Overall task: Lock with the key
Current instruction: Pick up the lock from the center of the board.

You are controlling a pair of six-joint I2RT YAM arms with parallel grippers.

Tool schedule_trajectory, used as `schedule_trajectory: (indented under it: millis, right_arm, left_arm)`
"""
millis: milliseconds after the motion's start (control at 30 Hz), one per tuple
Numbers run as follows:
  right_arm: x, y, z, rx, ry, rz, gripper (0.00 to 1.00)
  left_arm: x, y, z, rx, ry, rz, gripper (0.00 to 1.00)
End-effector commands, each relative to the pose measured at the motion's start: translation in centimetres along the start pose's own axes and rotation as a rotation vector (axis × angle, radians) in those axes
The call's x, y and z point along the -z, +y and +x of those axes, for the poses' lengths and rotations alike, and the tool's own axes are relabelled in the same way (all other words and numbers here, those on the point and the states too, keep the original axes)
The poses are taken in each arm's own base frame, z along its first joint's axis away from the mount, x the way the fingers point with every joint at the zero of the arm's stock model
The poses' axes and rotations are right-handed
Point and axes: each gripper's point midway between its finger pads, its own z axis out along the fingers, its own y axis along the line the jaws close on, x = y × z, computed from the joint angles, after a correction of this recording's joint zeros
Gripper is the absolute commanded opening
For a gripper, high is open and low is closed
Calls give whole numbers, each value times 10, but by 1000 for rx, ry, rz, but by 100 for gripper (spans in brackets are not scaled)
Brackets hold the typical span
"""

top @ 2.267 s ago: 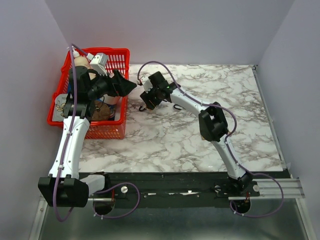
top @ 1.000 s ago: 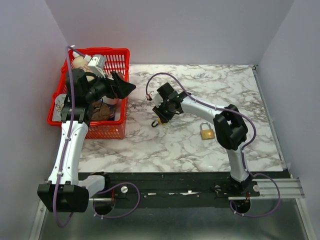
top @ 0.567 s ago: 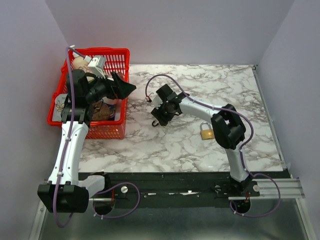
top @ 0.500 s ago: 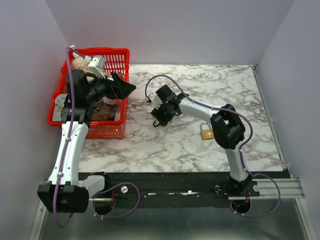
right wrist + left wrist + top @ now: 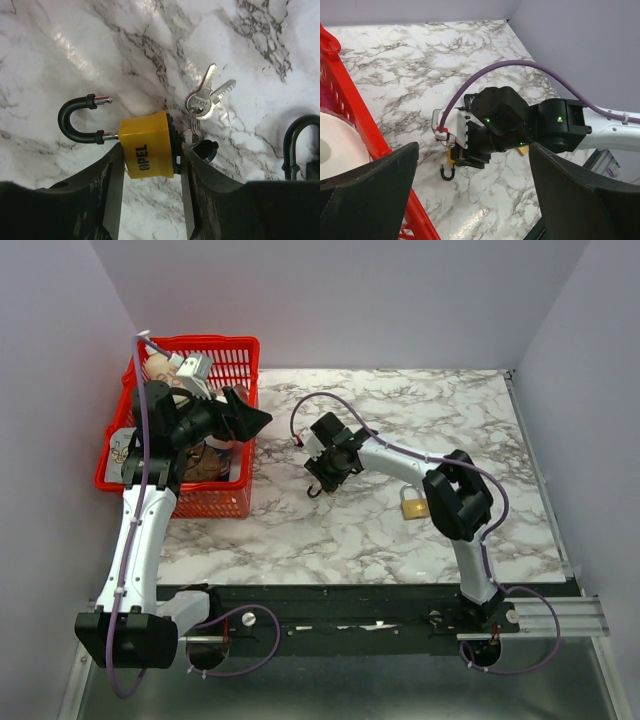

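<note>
My right gripper is shut on a yellow padlock, its fingers pressing the body from both sides low over the marble table. The padlock's black shackle stands open, one end free. A ring of silver keys hangs from the padlock's base, one key in the keyhole. The left wrist view shows the same padlock and shackle under the right gripper. My left gripper is open and empty, hovering at the red basket's right edge.
A brass padlock lies on the marble table by the right arm's elbow. A red basket with several items stands at the far left. Another black shackle shows at the right wrist view's edge.
The right gripper carried the yellow padlock from near the basket toward the table's middle, uncovering the brass padlock. The left arm barely moved.
</note>
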Motion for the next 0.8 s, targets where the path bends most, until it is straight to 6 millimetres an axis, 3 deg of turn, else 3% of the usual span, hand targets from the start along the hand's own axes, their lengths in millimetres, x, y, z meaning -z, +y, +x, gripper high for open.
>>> schedule_trajectory:
  millis: [0, 67, 133, 200, 233, 267, 367, 533, 567, 767]
  right_arm:
    - [47, 14, -10, -28, -48, -46, 1]
    - [71, 17, -17, -51, -94, -76, 1]
    - [86, 22, -12, -83, -88, -127, 1]
    - [100, 24, -10, -129, -89, -163, 1]
    - [106, 23, -3, -156, -71, -180, 1]
    - [110, 26, -2, -168, -72, -203, 1]
    - [125, 26, 4, -202, -79, -190, 1]
    - [146, 34, 2, -338, -83, -208, 1]
    - [147, 37, 1, -350, -83, -218, 1]
    - [167, 31, -3, -422, -132, -159, 1]
  left_arm:
    - [14, -13, 4, -140, 12, 48, 98]
    - [24, -20, 8, -238, 23, 62, 98]
    - [33, -21, 11, -459, 30, 83, 97]
    - [51, -30, 29, -610, 62, 112, 95]
    - [56, -28, 33, -794, 65, 125, 95]
    - [68, -29, 49, -854, 88, 129, 95]
    - [77, -31, 78, -1131, 131, 185, 93]
    - [57, -26, 111, -1480, 243, 213, 80]
    - [47, -38, 121, -1575, 215, 276, 78]
    - [12, -55, 150, -1815, 106, 325, 65]
